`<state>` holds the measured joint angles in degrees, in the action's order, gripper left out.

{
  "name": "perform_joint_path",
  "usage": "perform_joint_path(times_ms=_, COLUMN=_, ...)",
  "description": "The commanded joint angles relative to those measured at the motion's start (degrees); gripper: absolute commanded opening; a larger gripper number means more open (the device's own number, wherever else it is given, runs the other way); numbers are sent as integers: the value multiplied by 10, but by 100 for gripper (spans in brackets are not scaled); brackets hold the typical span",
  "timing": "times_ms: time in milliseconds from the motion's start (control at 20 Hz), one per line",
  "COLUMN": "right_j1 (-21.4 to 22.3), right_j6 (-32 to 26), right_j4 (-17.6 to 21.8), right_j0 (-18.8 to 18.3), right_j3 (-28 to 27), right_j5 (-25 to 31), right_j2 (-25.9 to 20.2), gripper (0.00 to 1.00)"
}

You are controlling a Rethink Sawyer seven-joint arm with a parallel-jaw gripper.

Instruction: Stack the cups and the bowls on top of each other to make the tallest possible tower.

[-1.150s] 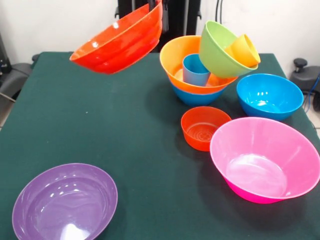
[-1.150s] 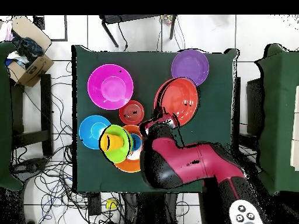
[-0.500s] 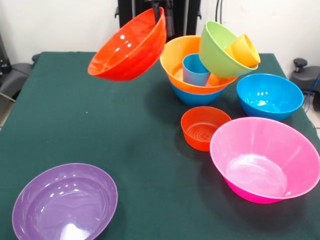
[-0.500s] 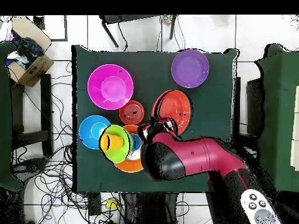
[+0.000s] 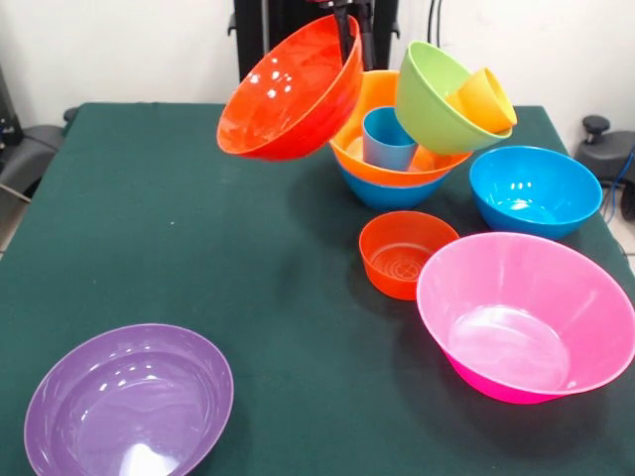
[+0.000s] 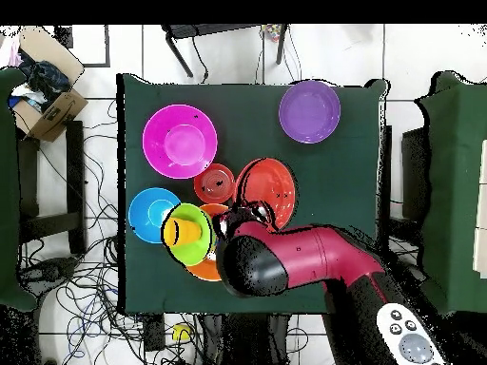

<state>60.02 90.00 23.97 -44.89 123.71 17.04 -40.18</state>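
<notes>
The pincer (image 5: 347, 25) pinches the rim of the large red-orange bowl (image 5: 290, 91), which hangs steeply tilted at nine o'clock of the tower (image 5: 422, 124), overlapping it. The lime bowl (image 5: 434, 99) and orange cup (image 5: 483, 99) perch askew; a nudge could topple them.

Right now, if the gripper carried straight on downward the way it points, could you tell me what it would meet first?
Probably the rim of the orange bowl in the tower. The gripper hangs at the top edge, clamped on the large red-orange bowl, whose edge overlaps that rim only in the front view. Depth is unclear, so it might land on the table.
</notes>
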Motion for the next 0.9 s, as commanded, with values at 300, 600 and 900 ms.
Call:
perform_joint_path(times_ms=300, right_j1=-14, right_j6=64, right_j4=-21, right_j0=59, right_j3=28, right_j5=51, right_j2=17, gripper=0)
perform_joint_path(times_ms=600, right_j1=-10, right_j6=83, right_j4=-38, right_j0=85, right_j3=31, right_j5=52, right_j2=38, gripper=0)
perform_joint_path(times_ms=900, right_j1=-7, right_j6=85, right_j4=-52, right_j0=97, right_j3=42, right_j5=45, right_j2=51, gripper=0)
